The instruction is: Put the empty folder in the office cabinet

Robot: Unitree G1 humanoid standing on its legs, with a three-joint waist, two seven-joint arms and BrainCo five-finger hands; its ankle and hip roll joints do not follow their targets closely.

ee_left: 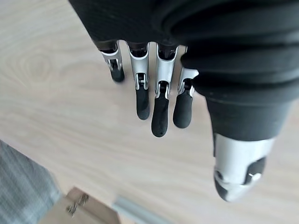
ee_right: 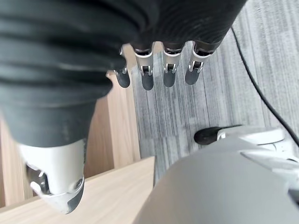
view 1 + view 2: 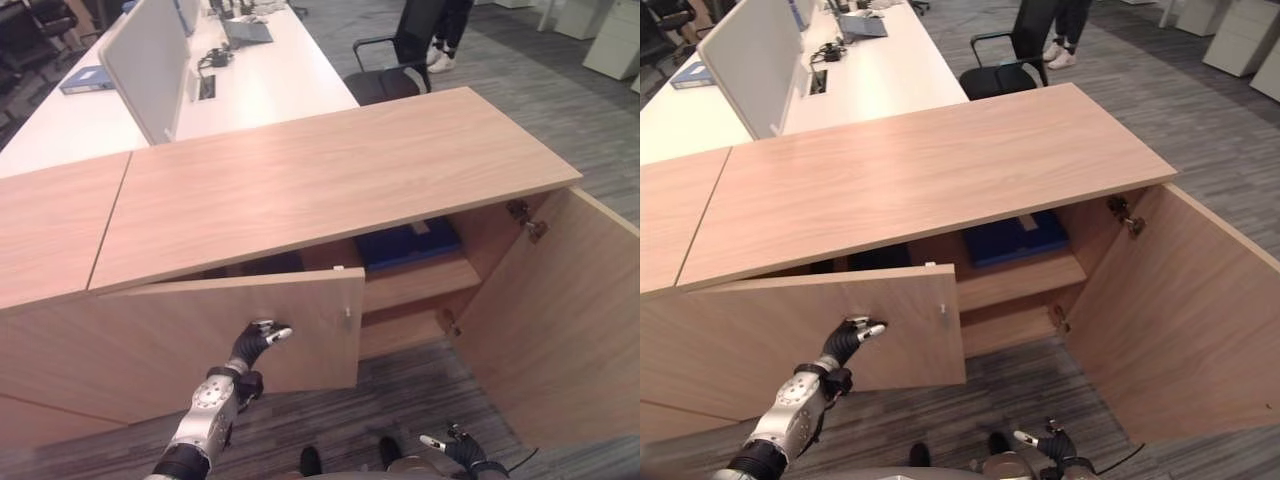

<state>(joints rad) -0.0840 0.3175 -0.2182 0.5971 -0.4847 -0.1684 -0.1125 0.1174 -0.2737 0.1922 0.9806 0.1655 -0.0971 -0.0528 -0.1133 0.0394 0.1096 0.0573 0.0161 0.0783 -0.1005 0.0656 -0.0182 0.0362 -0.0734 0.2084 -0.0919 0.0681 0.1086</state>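
Your left hand (image 3: 262, 338) is resting straight, relaxed fingers on the half-shut left door (image 3: 300, 335), holding nothing, likely to push it closed. The folder (image 3: 408, 243) is lying on the shelf. Your right hand (image 3: 462, 449) is hanging loose and empty.

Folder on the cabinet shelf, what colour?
Dark blue. The folder lies flat on the upper shelf of the cabinet; left eye view shows it best.
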